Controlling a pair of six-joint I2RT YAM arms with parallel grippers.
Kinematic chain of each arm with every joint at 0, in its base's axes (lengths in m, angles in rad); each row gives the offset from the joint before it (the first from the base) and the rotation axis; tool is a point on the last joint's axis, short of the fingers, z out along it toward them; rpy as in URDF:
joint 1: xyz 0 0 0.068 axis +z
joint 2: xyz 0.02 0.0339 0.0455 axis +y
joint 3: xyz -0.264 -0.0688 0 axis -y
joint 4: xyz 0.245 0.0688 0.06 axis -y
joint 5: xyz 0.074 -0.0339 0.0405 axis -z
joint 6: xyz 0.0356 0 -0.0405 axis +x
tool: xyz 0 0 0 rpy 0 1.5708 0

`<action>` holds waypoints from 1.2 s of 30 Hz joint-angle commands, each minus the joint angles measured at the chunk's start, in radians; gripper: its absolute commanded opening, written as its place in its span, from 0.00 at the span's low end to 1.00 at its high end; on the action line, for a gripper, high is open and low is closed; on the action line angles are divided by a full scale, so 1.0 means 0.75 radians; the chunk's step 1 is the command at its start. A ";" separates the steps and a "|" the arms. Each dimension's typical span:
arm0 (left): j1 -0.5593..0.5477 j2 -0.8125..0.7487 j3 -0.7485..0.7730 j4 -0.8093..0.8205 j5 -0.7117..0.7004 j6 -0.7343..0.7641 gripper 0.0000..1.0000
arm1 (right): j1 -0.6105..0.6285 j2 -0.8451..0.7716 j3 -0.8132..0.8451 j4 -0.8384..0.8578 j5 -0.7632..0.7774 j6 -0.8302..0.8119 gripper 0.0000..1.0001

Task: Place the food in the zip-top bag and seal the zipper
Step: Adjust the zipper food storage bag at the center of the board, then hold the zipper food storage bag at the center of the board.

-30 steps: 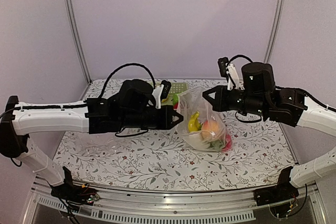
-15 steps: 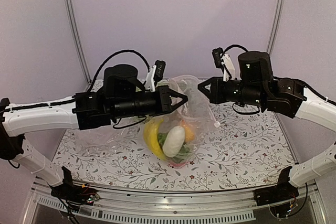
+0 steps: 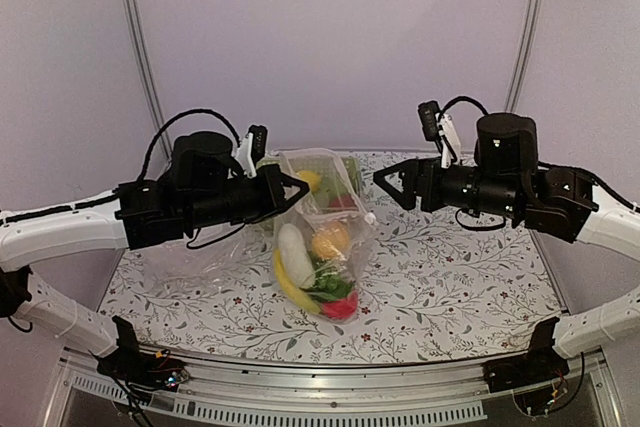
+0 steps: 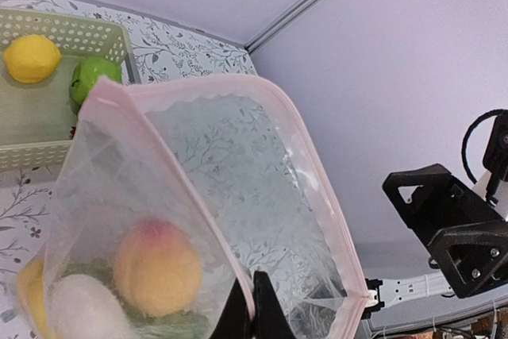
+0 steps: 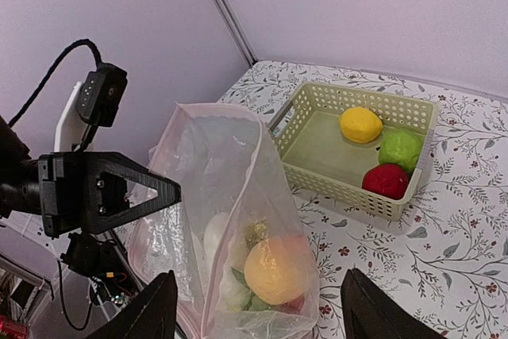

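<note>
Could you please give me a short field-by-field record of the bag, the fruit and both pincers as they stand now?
Left pincer: shut on the mouth edge of the zip-top bag
Right pincer: open, clear of the bag
Zipper: unsealed, mouth open
In bag: peach, banana, white piece
In basket: lemon, green fruit, red fruit

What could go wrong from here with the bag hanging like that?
The loaded zip-top bag hangs from the left jaws pinching one spot of the zipper; it may slip. Its mouth gapes, right jaws open and apart, so food could spill. A lemon sits unpacked in the basket.
</note>
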 commanded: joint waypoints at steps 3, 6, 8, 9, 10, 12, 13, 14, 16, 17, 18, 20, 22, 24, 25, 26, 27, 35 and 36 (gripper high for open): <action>0.030 -0.030 0.031 -0.079 -0.014 0.032 0.00 | 0.008 -0.224 -0.255 0.253 -0.249 -0.071 0.70; 0.035 -0.037 0.033 -0.083 -0.013 0.031 0.00 | 0.012 -0.296 -0.385 0.372 -0.351 -0.078 0.67; 0.038 -0.042 0.034 -0.084 -0.014 0.035 0.00 | 0.020 -0.317 -0.436 0.410 -0.370 -0.081 0.65; 0.039 -0.044 0.034 -0.085 -0.012 0.035 0.00 | 0.023 -0.319 -0.450 0.418 -0.381 -0.082 0.63; 0.040 -0.044 0.034 -0.087 -0.011 0.035 0.00 | 0.028 -0.317 -0.461 0.418 -0.389 -0.080 0.61; 0.040 -0.045 0.036 -0.095 -0.008 0.035 0.00 | 0.045 -0.302 -0.484 0.480 -0.389 -0.075 0.57; 0.040 -0.047 0.037 -0.098 -0.005 0.035 0.00 | 0.056 -0.295 -0.493 0.491 -0.376 -0.079 0.56; 0.041 -0.048 0.039 -0.102 -0.002 0.035 0.00 | 0.069 -0.287 -0.499 0.495 -0.367 -0.086 0.55; 0.041 -0.048 0.040 -0.107 -0.002 0.035 0.00 | 0.090 -0.258 -0.497 0.492 -0.351 -0.108 0.50; 0.042 -0.048 0.042 -0.110 -0.002 0.035 0.00 | 0.097 -0.238 -0.497 0.494 -0.348 -0.120 0.49; 0.042 -0.047 0.042 -0.112 -0.002 0.037 0.00 | 0.107 -0.225 -0.496 0.498 -0.343 -0.131 0.49; 0.042 -0.048 0.045 -0.116 -0.002 0.039 0.00 | 0.125 -0.196 -0.493 0.498 -0.325 -0.152 0.49; 0.043 -0.048 0.049 -0.120 -0.001 0.041 0.00 | 0.140 -0.172 -0.491 0.496 -0.309 -0.170 0.48; 0.044 -0.045 0.052 -0.123 0.001 0.043 0.00 | 0.151 -0.141 -0.491 0.499 -0.292 -0.183 0.48; 0.044 -0.044 0.053 -0.123 0.000 0.043 0.00 | 0.153 -0.130 -0.491 0.500 -0.283 -0.188 0.48; 0.044 -0.046 0.054 -0.123 0.003 0.043 0.00 | 0.156 -0.113 -0.491 0.501 -0.273 -0.189 0.47; 0.044 -0.046 0.055 -0.125 0.004 0.044 0.00 | 0.156 -0.105 -0.491 0.503 -0.259 -0.192 0.46; 0.046 -0.044 0.060 -0.132 0.012 0.047 0.00 | 0.157 -0.049 -0.497 0.562 -0.170 -0.207 0.32; 0.046 -0.043 0.062 -0.133 0.012 0.047 0.00 | 0.157 -0.041 -0.499 0.574 -0.147 -0.209 0.30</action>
